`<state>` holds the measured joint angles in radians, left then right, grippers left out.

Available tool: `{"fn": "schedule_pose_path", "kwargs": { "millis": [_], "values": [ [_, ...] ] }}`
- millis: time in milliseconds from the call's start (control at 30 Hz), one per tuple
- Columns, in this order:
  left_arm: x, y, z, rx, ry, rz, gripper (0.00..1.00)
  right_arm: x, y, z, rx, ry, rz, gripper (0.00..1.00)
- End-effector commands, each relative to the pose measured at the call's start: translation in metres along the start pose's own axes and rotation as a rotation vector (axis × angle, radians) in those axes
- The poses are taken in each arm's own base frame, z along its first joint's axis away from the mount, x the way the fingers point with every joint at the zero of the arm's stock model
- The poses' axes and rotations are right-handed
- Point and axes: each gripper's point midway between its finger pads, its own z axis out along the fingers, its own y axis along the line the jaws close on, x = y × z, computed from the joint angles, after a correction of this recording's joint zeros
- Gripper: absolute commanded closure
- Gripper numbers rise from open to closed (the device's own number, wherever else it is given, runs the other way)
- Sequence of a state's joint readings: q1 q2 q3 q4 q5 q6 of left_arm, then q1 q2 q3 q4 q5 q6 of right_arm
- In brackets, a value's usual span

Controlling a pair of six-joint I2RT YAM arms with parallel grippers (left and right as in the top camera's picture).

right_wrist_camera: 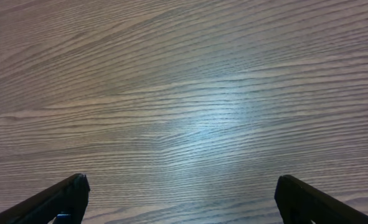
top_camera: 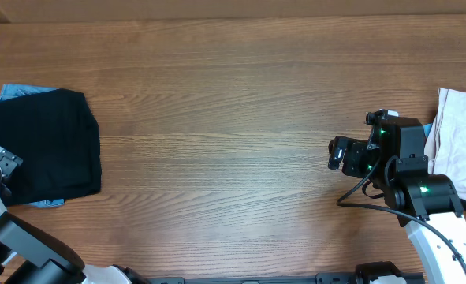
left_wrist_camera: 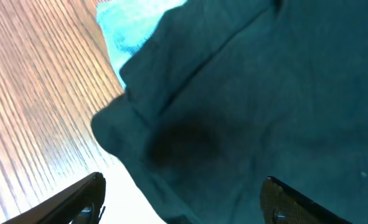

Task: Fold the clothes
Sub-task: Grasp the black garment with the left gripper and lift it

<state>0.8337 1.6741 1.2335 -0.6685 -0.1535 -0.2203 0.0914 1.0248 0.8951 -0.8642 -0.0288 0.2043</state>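
The black garment [top_camera: 43,146] lies folded in a rough square at the table's left edge, on top of light-blue jeans. In the left wrist view it fills most of the frame [left_wrist_camera: 258,93]. My left gripper [top_camera: 0,162] hovers over the garment's lower left part, open, its fingers [left_wrist_camera: 182,193] spread with nothing between them. My right gripper [top_camera: 337,154] is open and empty over bare wood at the right, its fingers [right_wrist_camera: 182,196] spread wide above the tabletop.
Light-blue jeans [top_camera: 12,91] peek out from under the black garment, also visible in the left wrist view [left_wrist_camera: 131,28]. A cream garment [top_camera: 461,142] lies at the right edge, behind my right arm. Wooden tabletop [top_camera: 233,118] spans the middle.
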Motion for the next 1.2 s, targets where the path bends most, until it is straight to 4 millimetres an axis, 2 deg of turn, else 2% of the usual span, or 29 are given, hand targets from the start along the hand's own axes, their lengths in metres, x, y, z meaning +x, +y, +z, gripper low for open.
{"fn": "schedule_pose_path", "kwargs": {
  "millis": [0, 200, 267, 333, 400, 500, 533, 600, 700, 733, 767, 833, 867, 900, 967, 1000, 1033, 1067, 1100, 1133, 1167],
  "values": [
    [-0.01, 0.014, 0.008, -0.053, -0.017, 0.016, 0.2, -0.011, 0.002, -0.009, -0.006, -0.04, -0.011, 0.0],
    [-0.002, 0.031, 0.034, -0.076, 0.039, -0.015, 0.21, -0.011, 0.002, -0.009, -0.002, -0.038, -0.011, 0.0],
    [-0.001, 0.026, 0.043, -0.054, 0.048, -0.015, 0.21, -0.011, 0.002, -0.009, -0.002, -0.038, -0.011, 0.0],
    [0.0, 0.013, 0.052, 0.016, 0.058, -0.016, 0.25, -0.01, 0.001, -0.009, -0.002, -0.035, -0.011, 0.0],
    [0.003, -0.005, 0.058, 0.118, 0.071, 0.022, 0.39, -0.009, 0.001, -0.009, 0.0, -0.031, -0.01, 0.0],
    [0.003, -0.019, 0.059, 0.198, 0.072, 0.049, 0.61, -0.009, 0.001, -0.009, 0.0, -0.03, -0.01, 0.0],
    [0.002, -0.023, 0.058, 0.221, 0.071, 0.049, 0.77, -0.009, 0.001, -0.009, 0.0, -0.03, -0.01, 0.0],
    [0.004, -0.033, 0.056, 0.277, 0.078, 0.049, 0.94, -0.009, 0.001, -0.009, 0.0, -0.031, -0.01, 0.0],
    [-0.002, -0.071, 0.032, 0.501, 0.065, 0.043, 0.96, -0.009, 0.0, -0.009, 0.003, -0.032, -0.011, 0.0],
    [-0.007, -0.085, 0.018, 0.578, 0.05, 0.051, 0.96, -0.009, 0.0, -0.009, 0.003, -0.033, -0.011, 0.0],
    [-0.015, -0.111, -0.01, 0.704, 0.022, 0.068, 0.96, -0.009, 0.0, -0.009, 0.003, -0.033, -0.011, 0.0],
    [-0.024, -0.166, -0.074, 0.93, -0.024, 0.131, 0.96, -0.009, 0.001, -0.009, 0.003, -0.033, -0.01, 0.0],
    [-0.018, -0.207, -0.12, 1.05, -0.036, 0.213, 0.96, -0.009, 0.001, -0.009, 0.003, -0.033, -0.01, 0.0],
    [-0.005, -0.246, -0.165, 1.146, -0.055, 0.323, 0.96, -0.009, 0.001, -0.009, 0.003, -0.032, -0.01, 0.0],
    [0.03, -0.306, -0.244, 1.291, -0.094, 0.512, 0.96, -0.009, 0.0, -0.009, 0.003, -0.031, -0.01, 0.0],
    [0.049, -0.329, -0.283, 1.36, -0.11, 0.594, 0.96, -0.009, 0.0, -0.009, 0.003, -0.03, -0.01, 0.0],
    [0.067, -0.345, -0.313, 1.416, -0.119, 0.658, 0.96, -0.008, 0.0, -0.009, 0.004, -0.028, -0.01, 0.0],
    [0.097, -0.364, -0.358, 1.504, -0.157, 0.775, 0.96, -0.008, 0.0, -0.009, 0.004, -0.027, -0.01, 0.0],
    [0.125, -0.373, -0.391, 1.571, -0.189, 0.879, 0.96, -0.008, 0.0, -0.009, 0.004, -0.027, -0.01, 0.0],
    [0.158, -0.378, -0.417, 1.62, -0.185, 0.97, 0.96, -0.008, 0.0, -0.009, 0.004, -0.027, -0.01, 0.0],
    [0.18, -0.378, -0.427, 1.642, -0.168, 1.028, 0.96, -0.008, 0.0, -0.009, 0.004, -0.027, -0.01, 0.0]
  ]
}}
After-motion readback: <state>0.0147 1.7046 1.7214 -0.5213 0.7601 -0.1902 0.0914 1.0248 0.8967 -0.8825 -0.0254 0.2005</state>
